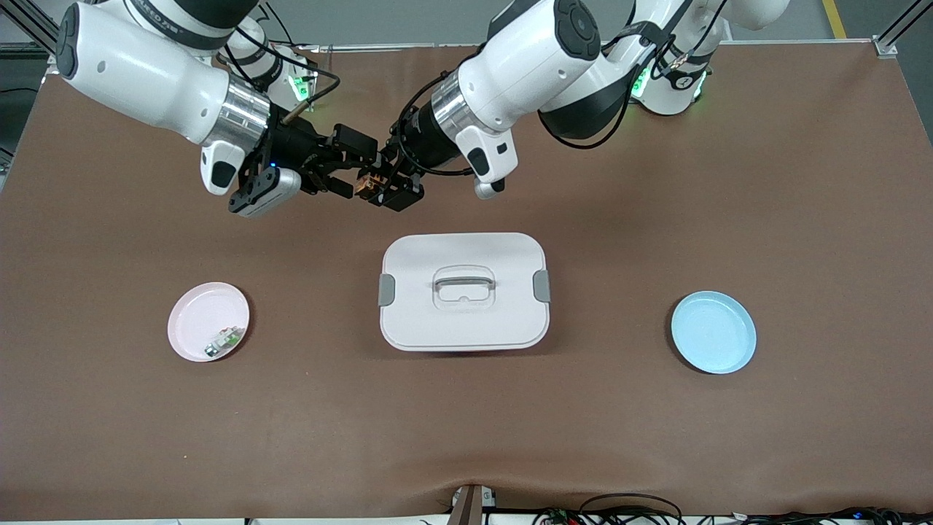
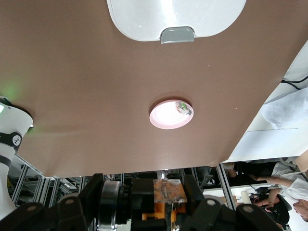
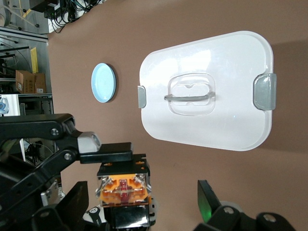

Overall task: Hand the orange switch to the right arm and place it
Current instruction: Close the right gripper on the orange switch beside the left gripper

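Note:
The orange switch (image 1: pixel 370 182), a tiny orange and black part with a clear cap, hangs in the air over the bare brown mat, above the stretch between the white box and the robots' bases. My left gripper (image 1: pixel 382 187) is shut on it. In the left wrist view the switch (image 2: pixel 169 191) sits pinched in the left gripper (image 2: pixel 169 198). My right gripper (image 1: pixel 353 173) meets it from the right arm's end, open. In the right wrist view the switch (image 3: pixel 122 188) lies between the spread fingers of the right gripper (image 3: pixel 139 204), and neither finger touches it.
A white lidded box (image 1: pixel 464 292) with grey clasps stands mid-table, nearer the front camera than the grippers. A pink plate (image 1: pixel 191 321) with small white-and-green parts (image 1: pixel 224 340) lies toward the right arm's end. A blue plate (image 1: pixel 713 332) lies toward the left arm's end.

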`<state>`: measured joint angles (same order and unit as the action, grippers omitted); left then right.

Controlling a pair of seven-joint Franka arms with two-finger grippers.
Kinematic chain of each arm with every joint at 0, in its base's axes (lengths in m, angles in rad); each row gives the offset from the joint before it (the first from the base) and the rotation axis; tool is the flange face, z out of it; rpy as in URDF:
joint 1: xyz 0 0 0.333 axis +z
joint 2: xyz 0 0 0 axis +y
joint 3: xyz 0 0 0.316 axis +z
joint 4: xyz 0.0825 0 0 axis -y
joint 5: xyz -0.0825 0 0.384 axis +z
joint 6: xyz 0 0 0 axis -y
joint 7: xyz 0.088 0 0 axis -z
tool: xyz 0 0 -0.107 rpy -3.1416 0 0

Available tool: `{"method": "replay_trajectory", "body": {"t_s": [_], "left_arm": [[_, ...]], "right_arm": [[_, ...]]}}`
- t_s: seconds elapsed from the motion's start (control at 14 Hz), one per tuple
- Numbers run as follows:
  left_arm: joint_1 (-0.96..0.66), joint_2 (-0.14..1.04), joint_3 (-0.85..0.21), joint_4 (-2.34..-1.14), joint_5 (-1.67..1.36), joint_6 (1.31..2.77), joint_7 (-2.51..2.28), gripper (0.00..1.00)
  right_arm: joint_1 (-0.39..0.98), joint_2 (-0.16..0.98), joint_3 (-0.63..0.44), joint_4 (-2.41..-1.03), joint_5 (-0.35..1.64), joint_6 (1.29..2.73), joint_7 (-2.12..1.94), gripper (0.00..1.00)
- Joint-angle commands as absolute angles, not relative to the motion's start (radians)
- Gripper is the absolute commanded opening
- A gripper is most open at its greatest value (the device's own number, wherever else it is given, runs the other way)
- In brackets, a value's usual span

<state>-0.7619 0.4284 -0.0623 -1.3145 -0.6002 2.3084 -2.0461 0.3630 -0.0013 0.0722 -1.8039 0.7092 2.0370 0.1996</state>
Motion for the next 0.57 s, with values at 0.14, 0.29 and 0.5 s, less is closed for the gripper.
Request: {"method": "replay_trajectory", "body": {"t_s": [0.14, 0.29, 0.5], "left_arm": [[-0.769, 0.417, -0.055, -1.318, -0.583, 2.312, -2.062, 0.10], [-0.769, 0.417, -0.055, -1.318, -0.583, 2.312, -2.062, 0.10], [-0.769, 0.416, -0.055, -1.321, -0.583, 2.312, -2.062, 0.10]], "right_arm": [[0.377, -0.021, 0.066, -1.821, 0.684, 2.048, 0.244, 0.83], [0.379, -0.021, 0.067, -1.818, 0.664, 2.049, 0.244, 0.48], [0.377, -0.020, 0.069, -1.816, 0.663, 2.048, 0.247, 0.00]]}}
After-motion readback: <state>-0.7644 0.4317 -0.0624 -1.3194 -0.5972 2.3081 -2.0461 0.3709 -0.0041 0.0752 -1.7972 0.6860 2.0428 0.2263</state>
